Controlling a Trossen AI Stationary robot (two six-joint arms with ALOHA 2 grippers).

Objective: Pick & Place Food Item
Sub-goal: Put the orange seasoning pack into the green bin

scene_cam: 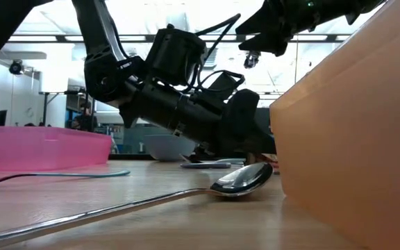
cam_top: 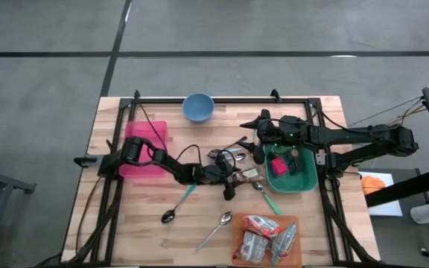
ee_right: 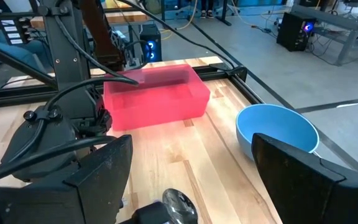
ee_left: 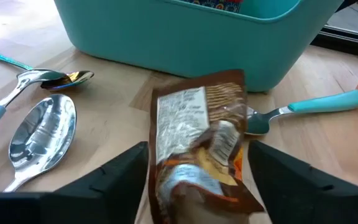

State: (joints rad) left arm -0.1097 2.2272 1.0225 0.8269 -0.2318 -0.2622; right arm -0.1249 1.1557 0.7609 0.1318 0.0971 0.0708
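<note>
A crumpled brown snack packet lies flat on the wooden table, just left of a teal bin. My left gripper reaches low across the table from the left and stands open, one finger on each side of the packet. The bin holds a red packet. My right gripper hangs open above the bin's far left corner, with nothing between its fingers. My left gripper comes at the packet nearly level from the table's left, its fingers along the packet's two long edges. Whether they touch those edges I cannot tell. The packet rests on the table.
Teal-handled spoons and a metal spoon lie close around the packet. A blue bowl stands at the far edge, a pink container at the left. An orange tray with several packets sits at the near edge.
</note>
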